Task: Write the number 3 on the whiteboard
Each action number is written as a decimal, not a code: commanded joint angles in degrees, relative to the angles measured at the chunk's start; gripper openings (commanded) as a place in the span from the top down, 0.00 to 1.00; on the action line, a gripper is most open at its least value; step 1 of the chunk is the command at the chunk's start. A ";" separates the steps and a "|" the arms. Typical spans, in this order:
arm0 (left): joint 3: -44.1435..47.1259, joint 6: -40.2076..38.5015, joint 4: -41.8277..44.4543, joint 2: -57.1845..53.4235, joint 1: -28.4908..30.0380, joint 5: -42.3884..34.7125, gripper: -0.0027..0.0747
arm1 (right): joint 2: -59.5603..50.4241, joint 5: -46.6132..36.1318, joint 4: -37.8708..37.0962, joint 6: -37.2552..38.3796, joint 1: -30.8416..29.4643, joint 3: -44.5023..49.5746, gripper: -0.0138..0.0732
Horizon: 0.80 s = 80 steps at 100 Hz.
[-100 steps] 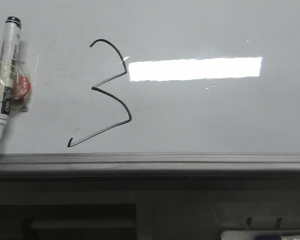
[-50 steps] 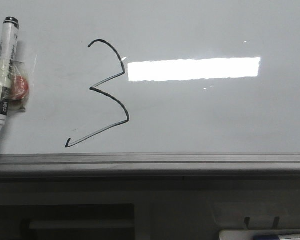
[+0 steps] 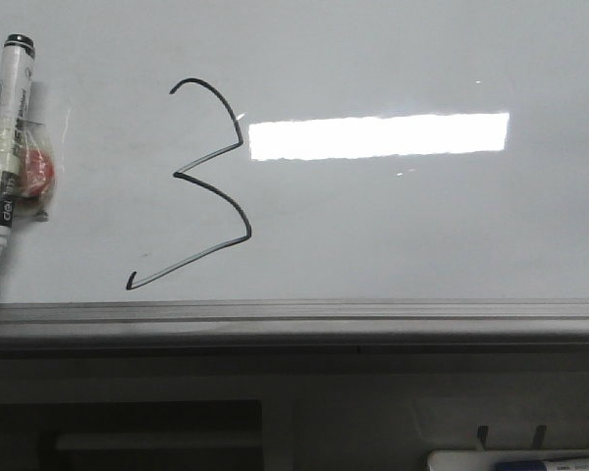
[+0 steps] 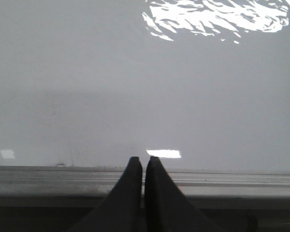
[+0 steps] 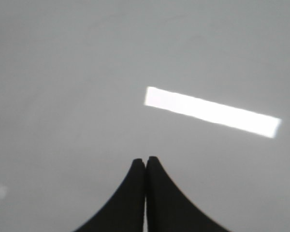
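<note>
A thin black angular number 3 [image 3: 238,211] with a long lower-left tail is drawn on the glossy whiteboard [image 3: 412,235], left of a bright rectangular light reflection. A white marker [image 3: 4,147] with a black cap lies on the board at the far left, uncapped tip toward the frame. Neither gripper shows in the front view. My left gripper [image 4: 143,160] is shut and empty over the board's grey frame edge [image 4: 232,176]. My right gripper [image 5: 145,160] is shut and empty over bare whiteboard [image 5: 63,96].
A small clear bag with something red [image 3: 37,169] lies beside the marker. The grey metal frame [image 3: 294,316] runs along the board's near edge. Below it, at the lower right, part of a white and blue object [image 3: 515,460] shows.
The whole front view has shifted slightly left: the 3, marker and reflection all sit a few pixels further left. Nothing on the board has moved relative to the rest.
</note>
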 commanded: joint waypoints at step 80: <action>0.68 -0.10 -0.51 -1.34 0.24 -2.52 0.99 | -16.49 11.69 8.84 0.29 -10.87 12.35 0.89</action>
